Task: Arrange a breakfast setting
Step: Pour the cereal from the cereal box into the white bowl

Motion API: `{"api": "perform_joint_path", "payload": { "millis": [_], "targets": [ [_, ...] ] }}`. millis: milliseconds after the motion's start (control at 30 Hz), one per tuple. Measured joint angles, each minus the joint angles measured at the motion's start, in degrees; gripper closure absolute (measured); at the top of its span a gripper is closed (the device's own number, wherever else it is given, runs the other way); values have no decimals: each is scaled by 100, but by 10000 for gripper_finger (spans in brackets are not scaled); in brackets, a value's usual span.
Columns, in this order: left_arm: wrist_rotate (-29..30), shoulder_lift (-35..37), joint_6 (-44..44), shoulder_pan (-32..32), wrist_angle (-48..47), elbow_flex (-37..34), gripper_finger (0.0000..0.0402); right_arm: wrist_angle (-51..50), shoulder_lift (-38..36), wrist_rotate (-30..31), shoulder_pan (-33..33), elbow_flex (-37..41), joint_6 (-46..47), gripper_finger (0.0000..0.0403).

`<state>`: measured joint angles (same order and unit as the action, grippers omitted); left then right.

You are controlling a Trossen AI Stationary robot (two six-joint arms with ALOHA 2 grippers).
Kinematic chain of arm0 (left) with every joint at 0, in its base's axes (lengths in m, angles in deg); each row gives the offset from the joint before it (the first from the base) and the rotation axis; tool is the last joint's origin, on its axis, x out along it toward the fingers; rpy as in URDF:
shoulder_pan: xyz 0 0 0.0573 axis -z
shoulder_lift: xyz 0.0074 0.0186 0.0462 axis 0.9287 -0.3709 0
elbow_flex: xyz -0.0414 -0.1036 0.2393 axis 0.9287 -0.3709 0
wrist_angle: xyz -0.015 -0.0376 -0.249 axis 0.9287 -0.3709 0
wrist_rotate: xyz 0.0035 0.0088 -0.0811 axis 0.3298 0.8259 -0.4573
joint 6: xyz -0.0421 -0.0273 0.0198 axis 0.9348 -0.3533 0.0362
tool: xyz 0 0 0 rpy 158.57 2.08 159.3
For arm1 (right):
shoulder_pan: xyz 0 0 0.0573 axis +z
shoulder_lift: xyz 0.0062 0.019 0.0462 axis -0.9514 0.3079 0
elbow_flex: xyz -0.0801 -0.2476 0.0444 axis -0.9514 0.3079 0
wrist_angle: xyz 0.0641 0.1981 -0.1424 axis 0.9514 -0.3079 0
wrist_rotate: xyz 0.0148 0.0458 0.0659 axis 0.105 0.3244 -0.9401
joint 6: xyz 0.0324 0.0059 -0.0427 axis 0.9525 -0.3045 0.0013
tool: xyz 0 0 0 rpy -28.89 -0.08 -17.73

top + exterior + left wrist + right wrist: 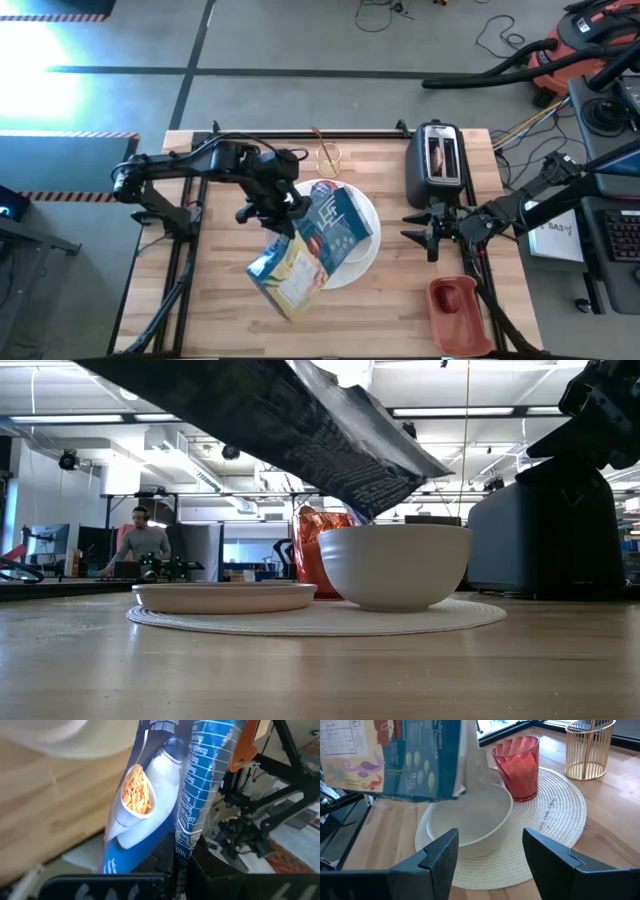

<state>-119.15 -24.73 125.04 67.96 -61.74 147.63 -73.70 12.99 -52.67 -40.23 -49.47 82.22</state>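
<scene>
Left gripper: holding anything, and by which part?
The left gripper holds the blue cereal box by its upper edge, tilted over the white bowl. Right gripper holds nothing.

Look past your table (215, 300) of pale wood planks and you have a grey concrete floor (300, 40), crossed by dark lines. At the upper left of the high view, bright light (40, 60) glares off the floor, with black-and-orange hazard tape (60, 135) just below it. At the upper right lie black cables (500, 45) and an orange vacuum cleaner (575, 50). In the low view, ceiling light strips (450, 410) run across the top, ducts (185, 460) hang at upper left, and a person (140, 540) stands at a bench at left.
</scene>
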Motion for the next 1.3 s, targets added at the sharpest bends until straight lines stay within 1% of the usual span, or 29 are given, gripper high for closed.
{"api": "perform_joint_path", "payload": {
  "millis": [133, 367, 500, 667, 967, 1167, 1300],
  "targets": [
    [-260, -21, 408, -99, -26, 0, 401, 0, 0, 0, 2, 0, 0, 193],
    [-929, -65, 770, -382, 284, 2, 401, 0, 2, 0, 2, 0, 1, 193],
    [-1293, -108, 852, -516, 250, 2, 401, 0, 1, 0, 2, 0, 0, 193],
    [-1368, -189, 888, -621, 239, 2, 402, -2, 2, 0, 1, 0, 2, 193],
    [-1947, -385, 1172, -779, 514, 11, 402, -2, 2, 0, 2, 0, 2, 193],
    [-2176, -477, 1425, -812, 635, 109, 401, 0, 2, 0, 2, 0, 0, 193],
    [-2149, -565, 1463, -812, 538, 204, 401, 0, 2, 0, 1, 0, 1, 193]
  ]
}}
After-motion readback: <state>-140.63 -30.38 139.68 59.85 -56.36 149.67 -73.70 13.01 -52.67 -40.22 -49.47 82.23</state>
